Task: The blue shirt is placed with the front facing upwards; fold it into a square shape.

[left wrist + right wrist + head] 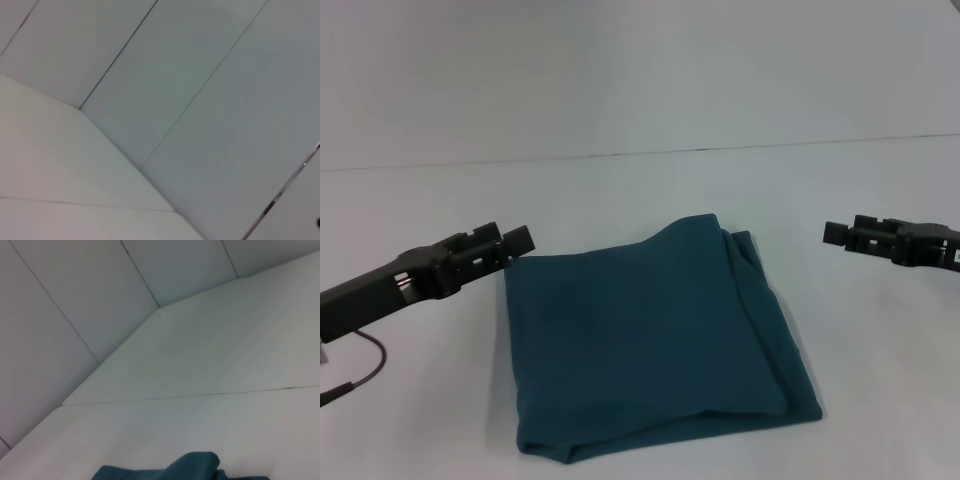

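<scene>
The blue shirt [640, 340] lies folded into a rough square on the white table, plain teal side up, with layered edges along its right side and near edge. No lettering shows. My left gripper [520, 243] hovers just beside the shirt's far left corner, holding nothing. Well off to the right of the shirt, my right gripper [835, 233] hangs above bare table, also holding nothing. The right wrist view catches one bunched edge of the shirt [200, 467]. The left wrist view shows only table and wall.
The white table [650, 180] runs back to a pale wall [620, 70]. A dark cable [370, 370] loops under the left arm near the table's left edge.
</scene>
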Controlling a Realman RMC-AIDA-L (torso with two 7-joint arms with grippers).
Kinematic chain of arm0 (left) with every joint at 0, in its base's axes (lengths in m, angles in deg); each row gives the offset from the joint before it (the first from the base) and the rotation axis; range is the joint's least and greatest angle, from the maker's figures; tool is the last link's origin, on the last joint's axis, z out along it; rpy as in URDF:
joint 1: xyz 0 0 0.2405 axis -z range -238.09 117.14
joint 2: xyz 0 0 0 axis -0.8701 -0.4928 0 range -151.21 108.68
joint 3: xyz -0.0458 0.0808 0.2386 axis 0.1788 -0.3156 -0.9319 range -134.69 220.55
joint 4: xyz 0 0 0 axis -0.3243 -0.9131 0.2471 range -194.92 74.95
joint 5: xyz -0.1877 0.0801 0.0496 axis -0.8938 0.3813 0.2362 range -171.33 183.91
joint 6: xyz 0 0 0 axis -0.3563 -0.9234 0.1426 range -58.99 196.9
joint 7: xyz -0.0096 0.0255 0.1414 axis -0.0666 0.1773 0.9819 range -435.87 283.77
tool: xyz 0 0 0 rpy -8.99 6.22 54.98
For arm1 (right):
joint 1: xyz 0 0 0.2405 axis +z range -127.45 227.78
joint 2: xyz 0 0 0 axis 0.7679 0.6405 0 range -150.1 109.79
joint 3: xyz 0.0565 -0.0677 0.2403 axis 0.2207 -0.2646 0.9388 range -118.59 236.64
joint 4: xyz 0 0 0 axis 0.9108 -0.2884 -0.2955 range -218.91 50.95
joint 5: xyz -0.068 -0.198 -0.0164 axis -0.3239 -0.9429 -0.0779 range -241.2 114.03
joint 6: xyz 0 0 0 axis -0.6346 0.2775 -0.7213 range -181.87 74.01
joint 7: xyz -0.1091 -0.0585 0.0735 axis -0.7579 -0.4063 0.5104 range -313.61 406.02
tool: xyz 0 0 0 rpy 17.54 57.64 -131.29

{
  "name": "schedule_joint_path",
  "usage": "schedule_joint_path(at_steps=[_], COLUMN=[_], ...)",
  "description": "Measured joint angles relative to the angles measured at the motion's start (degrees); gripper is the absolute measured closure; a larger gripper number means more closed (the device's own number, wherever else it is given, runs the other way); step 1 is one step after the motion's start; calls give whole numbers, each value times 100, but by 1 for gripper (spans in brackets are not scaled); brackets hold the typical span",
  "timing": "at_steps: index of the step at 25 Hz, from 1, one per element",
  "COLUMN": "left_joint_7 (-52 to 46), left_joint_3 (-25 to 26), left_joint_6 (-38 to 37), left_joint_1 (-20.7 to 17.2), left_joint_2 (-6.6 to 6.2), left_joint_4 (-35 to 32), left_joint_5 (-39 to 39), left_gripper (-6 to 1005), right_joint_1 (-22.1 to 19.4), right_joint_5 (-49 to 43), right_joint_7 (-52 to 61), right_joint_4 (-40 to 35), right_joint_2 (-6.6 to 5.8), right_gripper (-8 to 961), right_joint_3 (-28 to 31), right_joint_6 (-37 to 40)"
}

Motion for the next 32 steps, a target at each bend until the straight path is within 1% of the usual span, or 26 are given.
schedule_joint_path(at_steps=[1, 6, 9, 10, 13, 15, 18, 24, 32], left_joint_7=[95, 693, 1142, 1293, 1612, 1819, 2022, 2066, 2061], left_joint_3=[0, 3, 4, 3, -23, -127, -435, -858, -986], left_joint_6=[2, -21, -44, -54, -137, -238, -338, -343, -362], left_joint_1=[12, -39, -110, -130, -168, -188, -198, -190, -166], left_joint_2=[0, -1, 4, 8, 7, 6, 9, 41, 49], left_joint_4=[95, 454, 602, 677, 775, 786, 789, 852, 907], left_joint_5=[-68, -348, -352, -337, -230, -119, -33, -29, -27], left_gripper=[282, 107, 117, 121, 124, 123, 123, 123, 124], right_joint_1=[-29, -217, -298, -317, -354, -359, -322, -148, -125], right_joint_5=[52, 447, 494, 487, 426, 314, 70, -305, -344], right_joint_7=[-122, -862, -1180, -1263, -1437, -1553, -1666, -1620, -1615], right_joint_4=[14, 10, -17, -19, -20, -20, -20, -20, -4], right_joint_2=[34, 323, 451, 482, 518, 523, 531, 541, 560], right_gripper=[213, 95, 29, 29, 29, 29, 29, 29, 29], right_joint_3=[3, 8, 3, -12, -77, -90, -121, -406, -454], right_joint_6=[0, 67, 173, 212, 413, 626, 884, 1039, 1130])
